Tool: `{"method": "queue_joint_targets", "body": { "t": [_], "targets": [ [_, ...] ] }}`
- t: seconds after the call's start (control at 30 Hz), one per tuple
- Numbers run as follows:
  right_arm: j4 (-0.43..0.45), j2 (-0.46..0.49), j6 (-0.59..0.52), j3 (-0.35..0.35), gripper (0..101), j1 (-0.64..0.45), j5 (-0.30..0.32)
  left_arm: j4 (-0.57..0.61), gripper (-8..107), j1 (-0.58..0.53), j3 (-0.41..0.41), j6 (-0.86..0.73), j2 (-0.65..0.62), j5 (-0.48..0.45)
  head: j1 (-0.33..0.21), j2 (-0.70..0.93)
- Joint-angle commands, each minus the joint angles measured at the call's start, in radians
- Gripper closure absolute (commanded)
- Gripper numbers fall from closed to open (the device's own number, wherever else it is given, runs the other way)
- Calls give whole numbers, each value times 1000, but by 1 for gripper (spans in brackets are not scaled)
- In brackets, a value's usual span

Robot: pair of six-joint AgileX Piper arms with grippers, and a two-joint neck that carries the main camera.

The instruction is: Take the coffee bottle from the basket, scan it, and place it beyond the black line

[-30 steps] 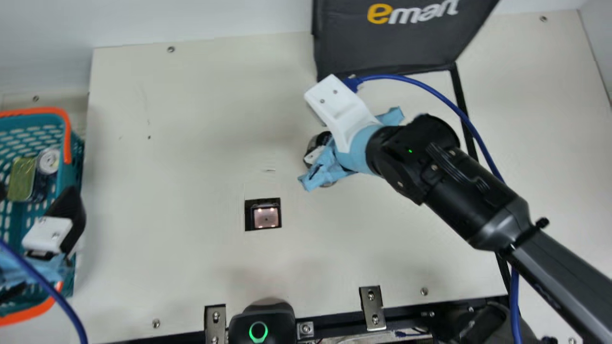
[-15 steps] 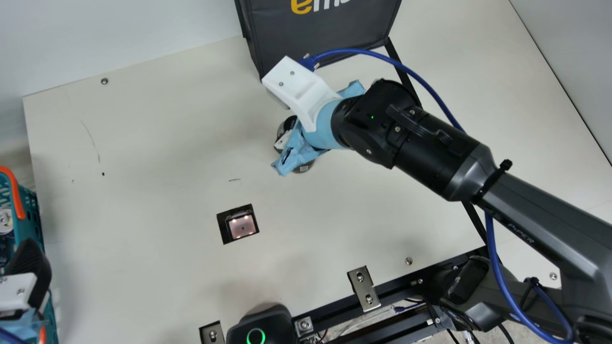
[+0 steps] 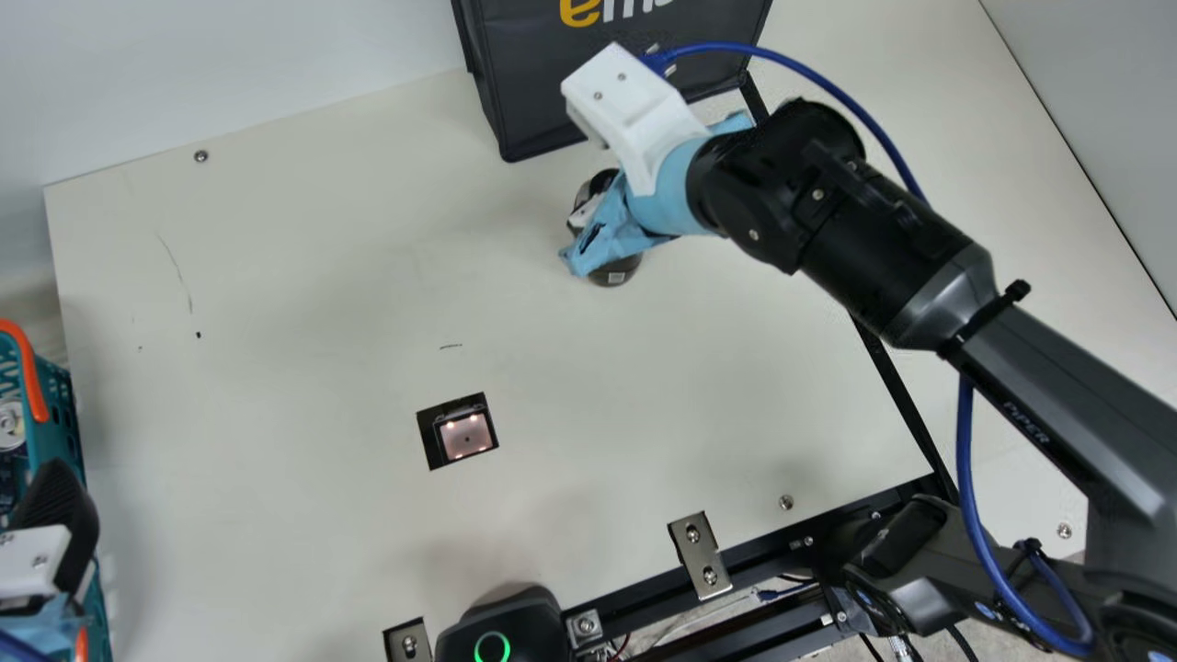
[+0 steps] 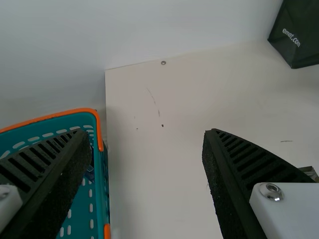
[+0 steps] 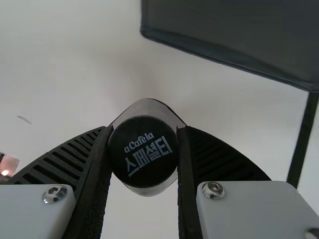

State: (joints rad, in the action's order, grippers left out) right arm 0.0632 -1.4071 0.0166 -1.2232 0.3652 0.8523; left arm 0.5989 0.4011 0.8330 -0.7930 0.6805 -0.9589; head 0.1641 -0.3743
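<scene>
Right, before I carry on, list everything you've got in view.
Coffee bottle: one, black cap, in right pincer
Scanner: one, black with lit window, set in table
Basket: one, teal and orange, table's left side
Silver-topped item: one, inside basket
Bag: one, black, far side
Line: one, black, right part of table
Table: one, cream, beneath
Long brackets: two, metallic, near edge
Ringed device: one, black with green ring, near edge
Blue cable: one, beside right arm
Right pincer: one, black, closed on bottle
Left pincer: one, black, open beside basket
</scene>
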Motion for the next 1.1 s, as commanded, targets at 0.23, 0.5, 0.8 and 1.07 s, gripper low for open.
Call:
{"method": "queue_joint_targets", "body": {
  "t": [0.23,0.5,0.8,1.07],
  "targets": [
    [-16,3,-30,-17,101,-125,-2,0,9,0,0,0,0,0,-26,-2],
    [-26,-1,-43,-39,101,-243,-7,0,9,0,0,0,0,0,-26,-2],
    [-40,-12,-64,-66,101,-370,-9,0,9,0,0,0,0,0,-26,-2],
    [-58,-21,-88,-70,101,-460,-16,0,9,0,0,0,0,0,-26,-2]
  ]
}}
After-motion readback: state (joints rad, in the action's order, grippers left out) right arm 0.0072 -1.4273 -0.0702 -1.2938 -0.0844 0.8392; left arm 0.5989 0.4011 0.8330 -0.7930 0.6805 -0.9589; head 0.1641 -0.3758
